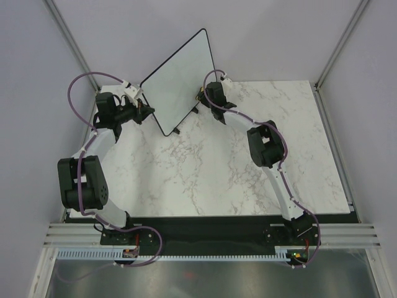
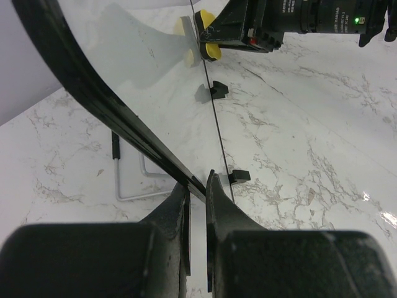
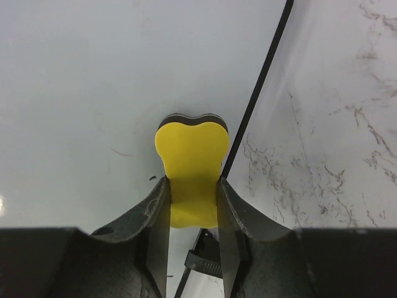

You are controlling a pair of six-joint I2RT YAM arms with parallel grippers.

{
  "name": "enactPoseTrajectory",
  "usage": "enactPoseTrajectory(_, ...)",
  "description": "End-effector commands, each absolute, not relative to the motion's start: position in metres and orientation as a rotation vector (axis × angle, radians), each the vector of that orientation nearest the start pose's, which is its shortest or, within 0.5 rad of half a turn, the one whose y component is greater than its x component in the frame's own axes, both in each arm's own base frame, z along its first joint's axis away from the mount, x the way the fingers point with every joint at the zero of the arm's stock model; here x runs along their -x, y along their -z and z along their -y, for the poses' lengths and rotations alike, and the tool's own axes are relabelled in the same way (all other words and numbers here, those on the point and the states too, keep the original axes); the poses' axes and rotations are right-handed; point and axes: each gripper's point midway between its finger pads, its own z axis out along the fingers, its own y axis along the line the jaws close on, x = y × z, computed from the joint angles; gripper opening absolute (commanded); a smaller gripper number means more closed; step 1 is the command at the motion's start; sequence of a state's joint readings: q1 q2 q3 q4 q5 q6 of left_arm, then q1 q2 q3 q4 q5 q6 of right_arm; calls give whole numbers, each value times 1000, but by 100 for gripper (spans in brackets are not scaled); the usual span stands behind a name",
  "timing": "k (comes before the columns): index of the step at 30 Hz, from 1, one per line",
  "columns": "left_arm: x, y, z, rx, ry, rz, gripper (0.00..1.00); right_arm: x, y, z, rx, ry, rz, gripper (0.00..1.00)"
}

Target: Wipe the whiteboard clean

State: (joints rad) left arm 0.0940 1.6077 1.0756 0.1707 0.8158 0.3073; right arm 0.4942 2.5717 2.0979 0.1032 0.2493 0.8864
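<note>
**Materials and shapes.** The whiteboard (image 1: 177, 81) is a glossy white rectangle with rounded corners and a thin black rim (image 2: 93, 93). It stands upright at the far left-centre of the table (image 1: 248, 180), a matt white slab with grey marble veining. Two small black feet (image 2: 217, 89) project from its lower edge onto the marble. Behind the board, a bent stand of metal wire (image 2: 133, 186) rests on the table.

**Grippers.** The left gripper (image 2: 197, 185) has its smooth dark fingers pressed together on the rim at the board's left side edge. The right gripper (image 3: 192, 183) pinches a yellow eraser (image 3: 192, 158) with a lobed, bone-like outline. The eraser's thin dark backing layer lies against the white face, just beside the rim on the board's right side.

**Hidden or unclear.**
- A few faint dark marks (image 3: 121, 152) lie on the board left of the eraser, too small to read.
- The gloss mirrors the eraser and one foot in the left wrist view.
- The rim partly hides the wire stand.
- The fingers cover the eraser's lower end.
- Both wrist views cut off most of the board.
- From overhead, the right wrist largely hides the eraser.
</note>
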Motion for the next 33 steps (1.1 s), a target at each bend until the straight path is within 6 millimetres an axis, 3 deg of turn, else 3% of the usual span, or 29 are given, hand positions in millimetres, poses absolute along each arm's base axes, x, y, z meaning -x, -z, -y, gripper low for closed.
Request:
enactPoseTrajectory(1,-468,-157,40,-757,265,-1793,2,-653,-134,-333,-556,-728,-1772,0)
enactPoseTrajectory(8,-468,-156,39,-758,264,-1792,2,-660,-146,-329,-568,-732,-1742,0)
enactPoseTrajectory(16,-469,-157,40,-754,266,-1793,2,-647,-111,-335,-586,-733,-1812,0)
enactPoseTrajectory(21,-470,-158,39,-752,265,-1792,2,-621,-99,-370,-475,-777,-1879,0)
enactPoseTrajectory(22,-470,-157,39,-754,264,-1793,2,-617,-107,-375,-450,-786,-1856,0)
enactPoseTrajectory(23,-470,-157,39,-755,266,-1793,2,-607,-128,-384,-416,-805,-1826,0)
enactPoseTrajectory(24,-469,-156,40,-754,268,-1797,2,-594,-109,-381,-387,-766,-1864,0)
enactPoseTrajectory(25,-469,-155,39,-756,266,-1799,2,-587,-110,-382,-376,-761,-1861,0)
enactPoseTrajectory(26,-468,-154,40,-761,267,-1797,2,-580,-128,-386,-365,-788,-1821,0)
enactPoseTrajectory(27,-469,-154,39,-762,267,-1798,2,-568,-112,-385,-351,-779,-1856,0)
enactPoseTrajectory(30,-471,-152,39,-759,271,-1803,2,-548,-116,-405,-238,-820,-1855,0)
enactPoseTrajectory(33,-471,-152,40,-751,282,-1808,2,-545,-115,-409,-175,-744,-1864,0)
